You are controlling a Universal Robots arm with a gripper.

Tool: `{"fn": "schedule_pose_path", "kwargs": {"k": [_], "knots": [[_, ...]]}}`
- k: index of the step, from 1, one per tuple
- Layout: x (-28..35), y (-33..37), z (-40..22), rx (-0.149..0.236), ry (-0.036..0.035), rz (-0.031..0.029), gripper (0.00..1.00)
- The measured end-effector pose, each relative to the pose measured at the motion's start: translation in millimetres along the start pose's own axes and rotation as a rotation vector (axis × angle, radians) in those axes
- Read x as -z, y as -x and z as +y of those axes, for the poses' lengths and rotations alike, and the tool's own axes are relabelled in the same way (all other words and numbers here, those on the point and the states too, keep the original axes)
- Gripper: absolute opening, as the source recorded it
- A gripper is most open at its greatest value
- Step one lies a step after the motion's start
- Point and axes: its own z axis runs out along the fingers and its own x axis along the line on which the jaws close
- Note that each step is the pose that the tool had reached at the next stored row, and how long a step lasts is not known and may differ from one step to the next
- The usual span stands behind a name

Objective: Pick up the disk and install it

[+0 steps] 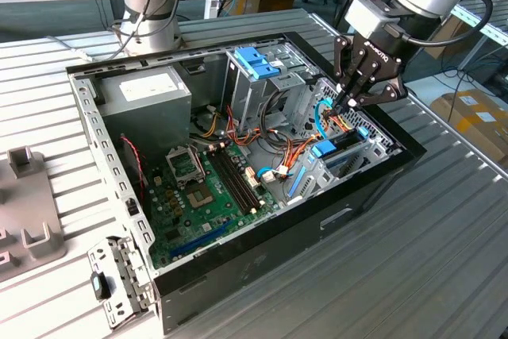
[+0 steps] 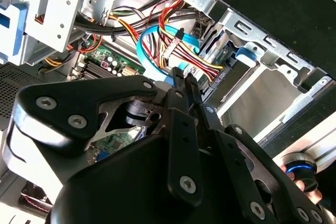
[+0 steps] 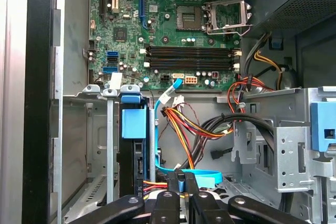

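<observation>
The disk (image 3: 133,129) sits upright in its bay (blue tab showing). The gripper (image 1: 347,104) hovers beside it, fingers closed on the blue cable

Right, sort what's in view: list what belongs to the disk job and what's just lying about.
Job in hand:
- disk, sitting in its bay by the case wall
- hand, down at the cables beside the disk
- computer case

Lying about:
- grey blocks on the table
- cardboard box
- metal bracket at the case corner
- blue-handled drive cage
</observation>
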Motion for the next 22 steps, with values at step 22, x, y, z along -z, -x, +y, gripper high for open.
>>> {"fn": "schedule_pose_path", "kwargs": {"k": [22], "knots": [[0.9,-39.3,2.6,0.006,0.0008,-0.1021,0.16]]}}
